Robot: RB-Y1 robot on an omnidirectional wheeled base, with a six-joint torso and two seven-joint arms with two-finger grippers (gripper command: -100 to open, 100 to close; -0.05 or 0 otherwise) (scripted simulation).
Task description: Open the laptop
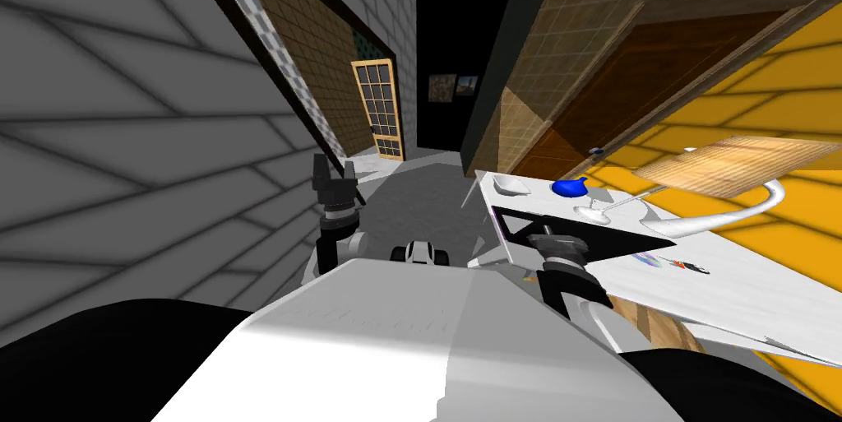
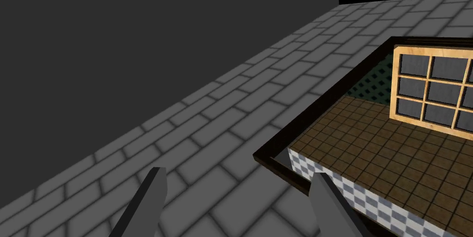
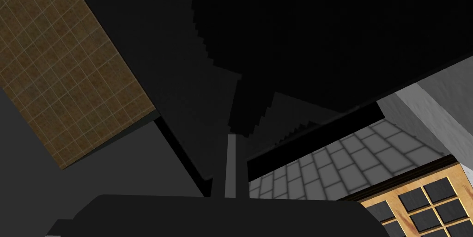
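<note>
Laptop lid (image 1: pixel 608 238) in front of right gripper's (image 1: pixel 547 233) fingers (image 3: pixel 231 165)

Smooth, matt, dark lid on the laptop (image 1: pixel 575 232) at the near edge of the table (image 1: pixel 740 277), whose top is plain matt white. Near its far corner, a glossy blue vessel (image 1: pixel 569 187); beside it, a glossy white lamp (image 1: pixel 724 215). Beyond the far edge, a grained wood panel (image 1: pixel 732 164).

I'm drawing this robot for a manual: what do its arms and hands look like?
The left hand and right hand are dark boxes, each with two thin, grey, blade-like fingers. The arms are black near the wrists, white and grey nearer the body.
</note>
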